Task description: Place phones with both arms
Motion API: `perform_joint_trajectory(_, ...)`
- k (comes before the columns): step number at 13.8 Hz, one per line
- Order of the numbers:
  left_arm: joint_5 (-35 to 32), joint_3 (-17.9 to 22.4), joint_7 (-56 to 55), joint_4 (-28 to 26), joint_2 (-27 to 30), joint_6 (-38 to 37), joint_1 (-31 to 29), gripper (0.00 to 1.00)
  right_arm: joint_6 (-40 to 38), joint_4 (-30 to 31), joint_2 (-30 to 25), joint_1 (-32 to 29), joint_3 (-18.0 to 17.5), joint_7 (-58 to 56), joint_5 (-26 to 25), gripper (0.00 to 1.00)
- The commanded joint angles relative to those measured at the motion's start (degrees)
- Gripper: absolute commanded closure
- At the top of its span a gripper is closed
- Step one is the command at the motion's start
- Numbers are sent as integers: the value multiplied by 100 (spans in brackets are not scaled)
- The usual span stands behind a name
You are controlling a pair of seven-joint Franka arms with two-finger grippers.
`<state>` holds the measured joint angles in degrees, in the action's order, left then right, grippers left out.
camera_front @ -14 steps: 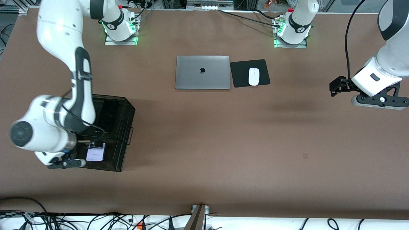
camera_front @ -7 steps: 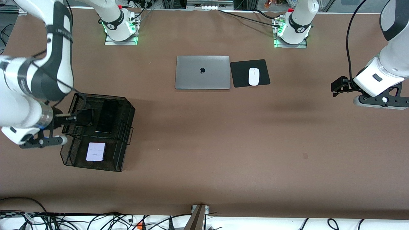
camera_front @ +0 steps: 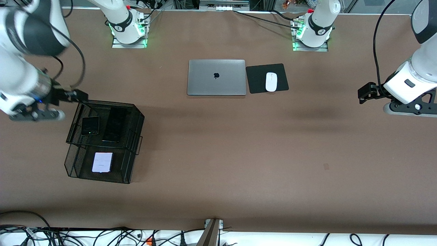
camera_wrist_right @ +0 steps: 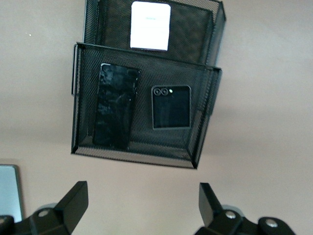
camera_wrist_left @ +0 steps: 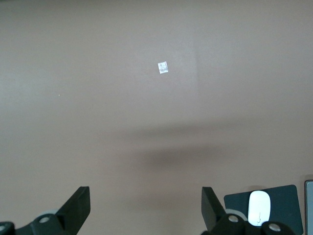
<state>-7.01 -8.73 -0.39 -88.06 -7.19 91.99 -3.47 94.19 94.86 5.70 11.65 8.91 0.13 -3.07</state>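
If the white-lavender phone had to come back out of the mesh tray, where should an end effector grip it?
Probably from straight above, fingers across its two opposite edges. The white-lavender phone lies flat, alone in the lower tier of the mesh tray, nearer the front camera than the two black phones on the upper tier. The tray's walls block any sideways approach, and its squarish outline should fit between open fingers.

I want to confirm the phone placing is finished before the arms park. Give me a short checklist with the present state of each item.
1. Squarish black folded phone in upper tier of the black wire-mesh tray: ok.
2. Long slim black phone beside it, same tier: ok.
3. Squarish white-lavender phone in lower tier: ok.
4. Right claw open, empty, above the tray: ok.
5. Left claw open, empty, over bare brown table: ok.
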Motion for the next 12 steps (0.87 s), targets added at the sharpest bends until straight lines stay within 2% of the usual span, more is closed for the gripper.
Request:
perform_joint_trajectory(1,112,3,82,175,-29,-138,-57,0,-233,200,-394,-916,-669,-48,-123,0)
perform_joint_trajectory(5,304,3,82,359,-46,-191,-189,0,-401,-414,-263,-1410,-908,-487,-150,0)
perform_joint_trajectory(12,332,-5,82,359,-64,-191,-172,0,-419,-389,-253,-1402,-882,-409,-97,0)
